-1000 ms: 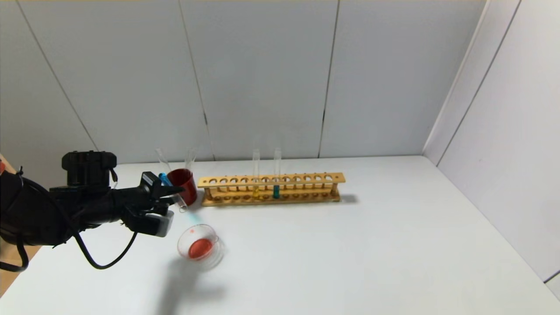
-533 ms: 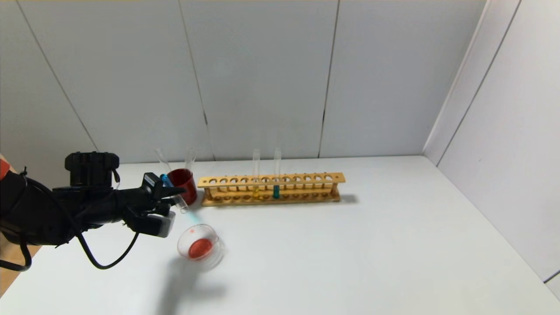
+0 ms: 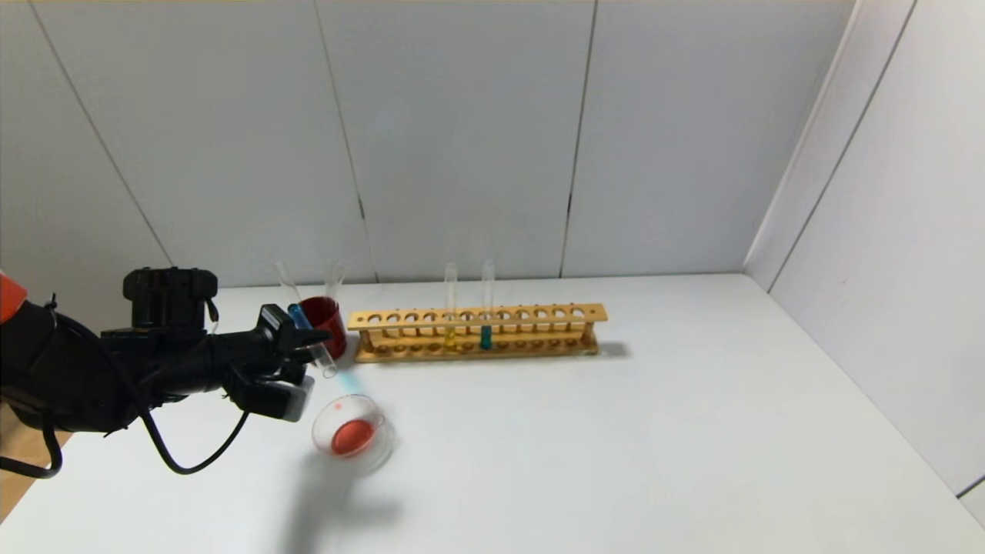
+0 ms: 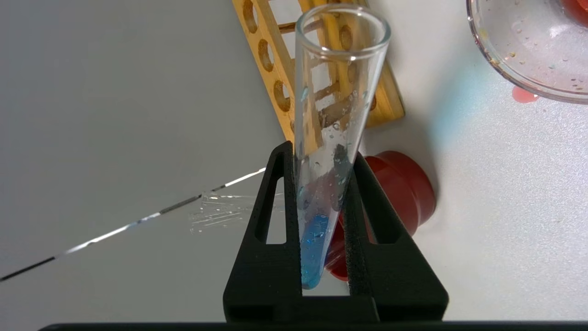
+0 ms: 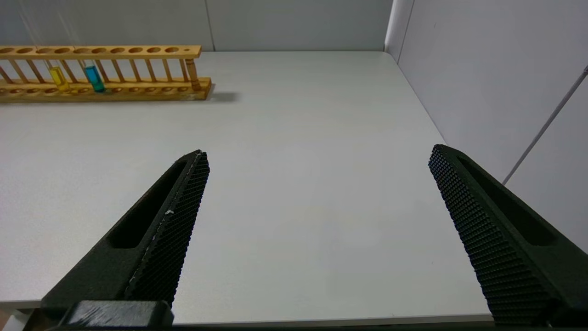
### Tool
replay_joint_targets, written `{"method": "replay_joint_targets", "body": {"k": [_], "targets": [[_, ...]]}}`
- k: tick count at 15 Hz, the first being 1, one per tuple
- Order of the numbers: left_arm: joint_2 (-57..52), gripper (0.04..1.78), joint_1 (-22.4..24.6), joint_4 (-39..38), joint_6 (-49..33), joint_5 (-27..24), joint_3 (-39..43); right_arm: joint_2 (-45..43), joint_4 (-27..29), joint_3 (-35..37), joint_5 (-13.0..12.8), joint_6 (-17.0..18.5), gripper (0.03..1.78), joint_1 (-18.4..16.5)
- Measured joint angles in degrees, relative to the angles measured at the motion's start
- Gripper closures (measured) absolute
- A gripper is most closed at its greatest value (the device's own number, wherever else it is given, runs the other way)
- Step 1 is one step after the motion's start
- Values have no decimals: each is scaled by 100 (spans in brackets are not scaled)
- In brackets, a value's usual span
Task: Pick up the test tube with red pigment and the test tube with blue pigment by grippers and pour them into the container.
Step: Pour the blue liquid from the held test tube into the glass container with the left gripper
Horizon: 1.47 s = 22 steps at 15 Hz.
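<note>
The left gripper (image 4: 321, 156) clamps its jaws on the test tube with blue pigment (image 4: 328, 138), hiding its middle; the right gripper (image 5: 317, 161) gapes empty, unseen from the head view.

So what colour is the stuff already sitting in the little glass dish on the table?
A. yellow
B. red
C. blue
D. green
B: the head view shows a red pool in the bottom of the glass dish, while the blue liquid sits in the tube held by the left gripper, tilted with its mouth toward the dish.
</note>
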Motion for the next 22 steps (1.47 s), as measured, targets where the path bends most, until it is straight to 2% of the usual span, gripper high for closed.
{"method": "replay_joint_targets", "body": {"k": [9, 22], "targets": [[60, 151, -5, -184, 280, 254, -67, 0, -2, 0, 0, 2, 6, 0], [13, 151, 5, -261, 573, 251, 16, 0, -2, 0, 0, 2, 6, 0]]}}
